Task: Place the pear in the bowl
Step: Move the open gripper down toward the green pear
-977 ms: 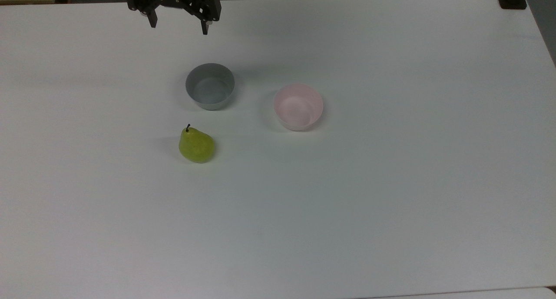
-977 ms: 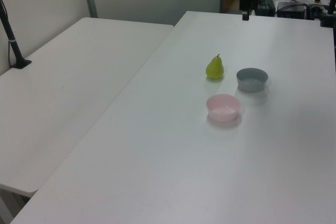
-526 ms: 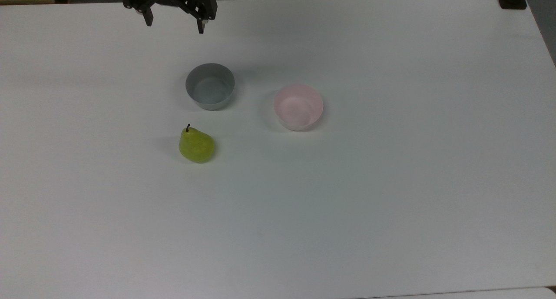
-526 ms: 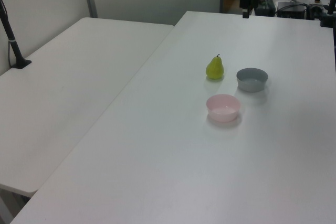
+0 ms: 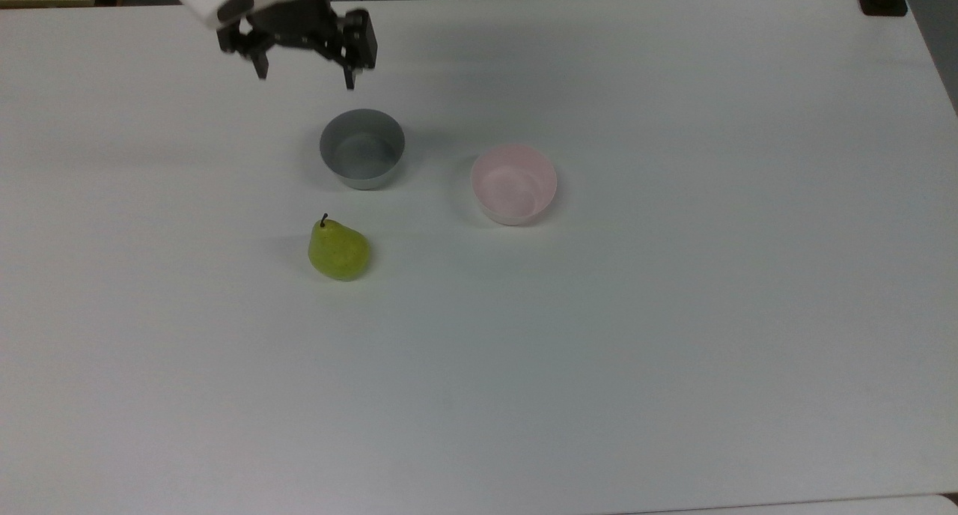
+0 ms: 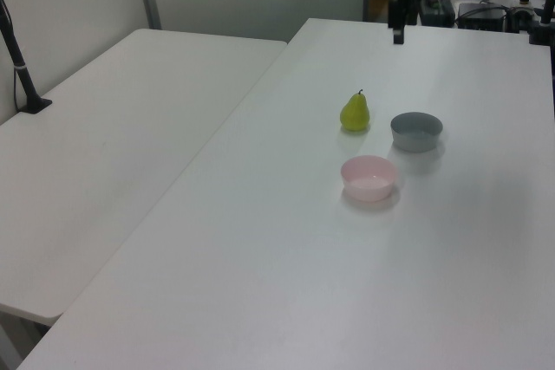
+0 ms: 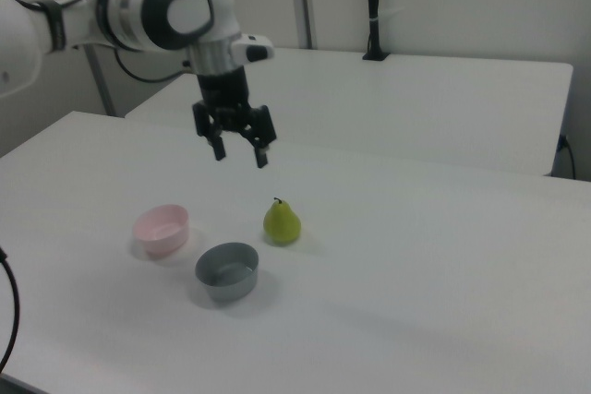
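Both empty: pink bowl (image 5: 514, 183) and grey bowl (image 5: 362, 148), pear (image 5: 338, 249) beside them, tool (image 5: 305, 79) spread wide above.

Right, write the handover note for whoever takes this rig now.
Hand: open, empty, in the air beyond the grey bowl, touching nothing.
Pear: upright on the table, apart from both bowls.
Pink bowl: empty, beside the grey one.
Done: nothing yet.
Left: lower onto the pear, grip it, carry it to the pink bowl, release.
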Tool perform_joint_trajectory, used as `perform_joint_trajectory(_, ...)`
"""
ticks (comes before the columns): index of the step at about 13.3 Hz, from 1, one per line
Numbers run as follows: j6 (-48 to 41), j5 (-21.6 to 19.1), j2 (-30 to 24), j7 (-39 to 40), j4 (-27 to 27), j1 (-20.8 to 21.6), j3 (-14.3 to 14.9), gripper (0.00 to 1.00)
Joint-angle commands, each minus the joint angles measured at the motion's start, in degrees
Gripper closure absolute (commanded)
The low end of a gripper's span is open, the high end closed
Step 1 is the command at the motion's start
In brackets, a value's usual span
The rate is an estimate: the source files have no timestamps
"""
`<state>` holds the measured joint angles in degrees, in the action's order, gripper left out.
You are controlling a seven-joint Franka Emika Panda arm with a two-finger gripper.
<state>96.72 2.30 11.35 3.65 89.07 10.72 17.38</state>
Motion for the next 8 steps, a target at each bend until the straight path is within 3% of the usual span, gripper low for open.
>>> perform_joint_trajectory(1,7.0,-0.6,7.6,3.6,-2.8,-0.3,2.0,0.00)
perform_joint_trajectory(8,15.7,-0.8,16.7,5.7,-2.7,0.2,2.0,0.00)
